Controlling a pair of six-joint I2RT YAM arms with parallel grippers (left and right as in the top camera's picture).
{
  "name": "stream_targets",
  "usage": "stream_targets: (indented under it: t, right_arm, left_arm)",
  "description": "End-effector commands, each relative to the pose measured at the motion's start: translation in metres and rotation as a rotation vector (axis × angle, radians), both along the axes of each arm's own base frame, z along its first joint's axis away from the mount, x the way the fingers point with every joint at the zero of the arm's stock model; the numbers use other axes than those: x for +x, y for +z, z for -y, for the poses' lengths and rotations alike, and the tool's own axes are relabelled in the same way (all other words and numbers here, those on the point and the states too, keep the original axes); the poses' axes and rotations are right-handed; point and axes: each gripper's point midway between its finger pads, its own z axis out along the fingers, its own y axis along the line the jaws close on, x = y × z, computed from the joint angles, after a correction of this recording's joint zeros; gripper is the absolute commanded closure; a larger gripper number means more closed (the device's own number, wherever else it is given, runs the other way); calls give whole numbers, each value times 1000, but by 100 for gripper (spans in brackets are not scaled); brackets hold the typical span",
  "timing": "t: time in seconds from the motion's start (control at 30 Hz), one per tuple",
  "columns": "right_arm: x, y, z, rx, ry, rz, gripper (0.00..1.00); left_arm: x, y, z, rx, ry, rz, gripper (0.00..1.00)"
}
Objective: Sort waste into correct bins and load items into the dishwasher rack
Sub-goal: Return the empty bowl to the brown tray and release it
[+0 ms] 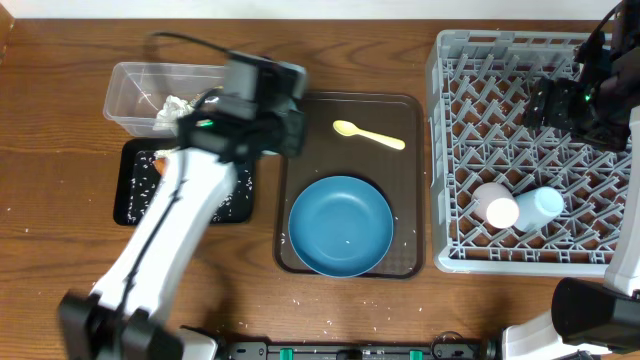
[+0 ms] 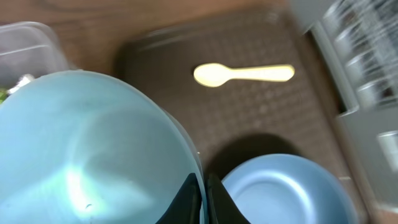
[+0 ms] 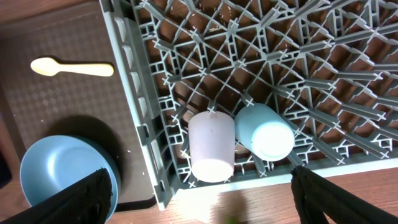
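My left gripper (image 2: 204, 199) is shut on the rim of the light blue bowl (image 2: 93, 149), which it holds above the brown tray's left edge. In the overhead view the left gripper (image 1: 255, 110) hides the bowl. The blue plate (image 1: 341, 225) and yellow spoon (image 1: 368, 133) lie on the brown tray. The pink cup (image 1: 495, 205) and light blue cup (image 1: 538, 207) lie in the grey rack (image 1: 500, 80). My right gripper (image 1: 580, 100) is open and empty above the rack; in the right wrist view (image 3: 199, 173) it is over the two cups. Tissue (image 1: 178, 108) is in the clear tub (image 1: 135, 90).
The black tray (image 1: 135, 195), with white rice grains on it, sits in front of the clear tub. The brown serving tray (image 1: 400, 110) lies between the bins and the rack. No loose grains are on the table near the front edge.
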Motion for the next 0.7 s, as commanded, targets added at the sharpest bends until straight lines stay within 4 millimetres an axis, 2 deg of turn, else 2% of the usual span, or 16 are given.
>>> stream_targets:
  t: [0.0, 0.13, 0.23, 0.47, 0.57, 0.67]
  right_arm:
    - [-1, 6, 0, -6, 14, 17, 9]
    - [-2, 5, 0, -5, 14, 10, 10]
    - [-3, 5, 0, -5, 14, 10, 10]
    - [-2, 5, 0, -5, 14, 10, 10]
    - [-2, 5, 0, -5, 14, 11, 10]
    - [-2, 5, 0, -5, 14, 11, 10]
  left_arm:
    - [8, -33, 12, 202, -53, 33, 94]
    - [8, -57, 40, 302, -102, 56, 94]
    - [7, -74, 50, 383, -123, 65, 94]
    - [5, -120, 58, 448, -170, -5, 94]
    - [7, -130, 67, 441, -185, -2, 94]
    - [8, -128, 76, 428, -193, 20, 93]
